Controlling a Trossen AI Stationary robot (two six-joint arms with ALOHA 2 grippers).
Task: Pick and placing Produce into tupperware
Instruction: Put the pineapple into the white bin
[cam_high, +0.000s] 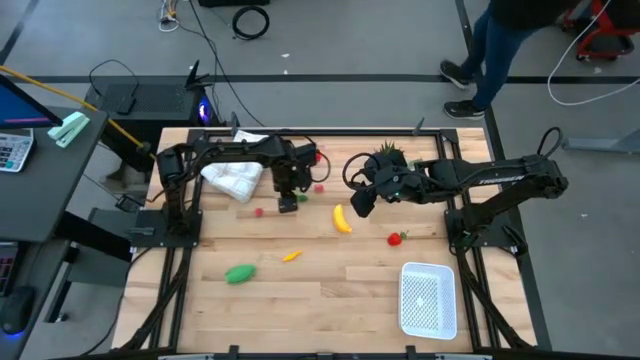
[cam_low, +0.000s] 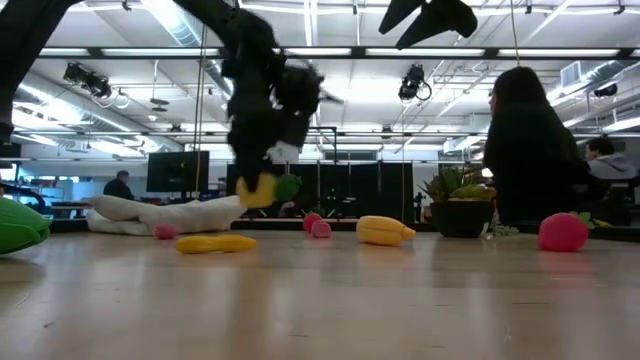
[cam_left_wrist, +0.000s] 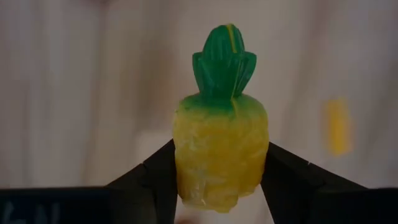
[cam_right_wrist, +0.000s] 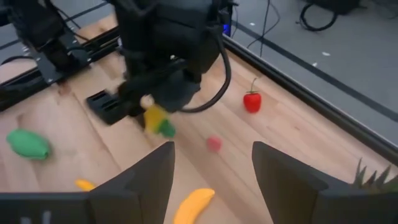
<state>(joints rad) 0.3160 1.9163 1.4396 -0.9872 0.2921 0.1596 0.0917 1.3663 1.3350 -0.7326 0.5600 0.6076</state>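
From above, the left gripper (cam_high: 288, 203) is seen near the cloth (cam_high: 233, 179), and the white container (cam_high: 428, 298) lies well apart. At table height, a toy pineapple (cam_low: 262, 189) is held above the table (cam_low: 320, 300). At the left wrist, it is clamped between both fingers (cam_left_wrist: 155, 180). The right gripper (cam_right_wrist: 211, 180) is spread open over the banana (cam_right_wrist: 194, 205).

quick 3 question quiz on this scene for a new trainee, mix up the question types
1. True or false: the left gripper is shut on a toy pineapple.
2. Multiple choice: the tupperware holds A) the banana B) the green oblong piece C) no produce that shows.
3. Fill in: the right gripper hangs over the table with its fingers ____.

Key:
1. True; its fingers press both sides of the pineapple, lifted off the table.
2. C; the banana and the green oblong piece lie on the table.
3. open; nothing sits between them.
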